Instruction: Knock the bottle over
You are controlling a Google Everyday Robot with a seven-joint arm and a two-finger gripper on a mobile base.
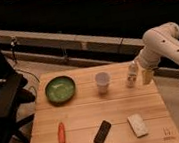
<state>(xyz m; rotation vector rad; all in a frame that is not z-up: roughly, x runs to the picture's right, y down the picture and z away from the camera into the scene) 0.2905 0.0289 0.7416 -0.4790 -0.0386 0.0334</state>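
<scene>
The bottle (131,75) is a small slim whitish-clear one with a pale cap. It stands upright near the far right of the wooden table (89,114). My gripper (145,75) hangs from the white arm (162,45) just to the right of the bottle, higher than the bottle. A translucent white cup (102,81) stands to the left of the bottle.
A green bowl (60,89) sits at the far left of the table. An orange carrot (61,133), a black flat object (102,133) and a pale sponge-like block (137,125) lie along the near side. A dark chair (1,99) stands left of the table.
</scene>
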